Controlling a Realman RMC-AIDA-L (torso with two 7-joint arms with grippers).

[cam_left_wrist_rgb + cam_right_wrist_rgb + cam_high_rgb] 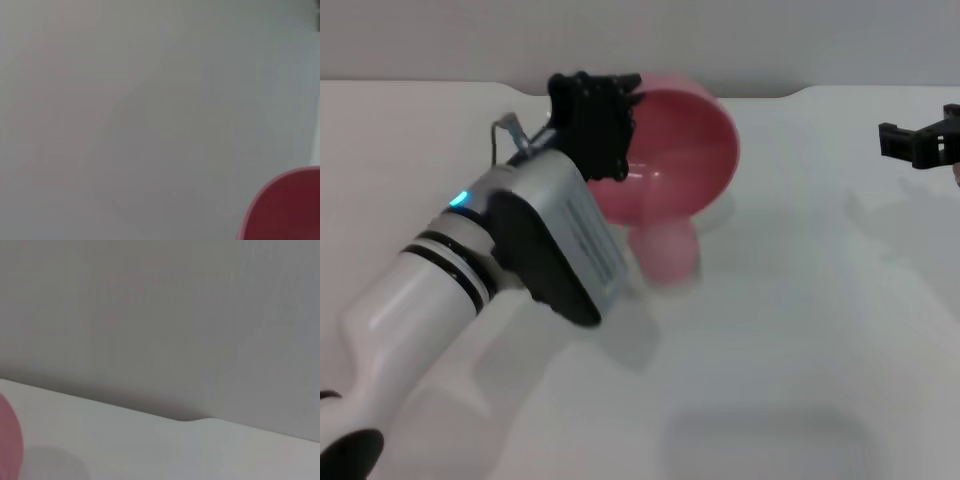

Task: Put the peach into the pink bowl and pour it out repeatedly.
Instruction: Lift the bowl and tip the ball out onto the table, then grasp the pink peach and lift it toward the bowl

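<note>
glossy pink bowl [685, 150], pale pink peach [670, 250], white table [800, 330]

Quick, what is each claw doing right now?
Left claw: closed on the pink bowl, tipped on its side.
Right claw: far right, holds nothing; open or shut cannot be told.

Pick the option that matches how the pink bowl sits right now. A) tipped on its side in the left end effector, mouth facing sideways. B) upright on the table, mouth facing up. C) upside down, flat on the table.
A: the pink bowl is tipped in the left end effector, with the blurred peach below its rim.
</note>
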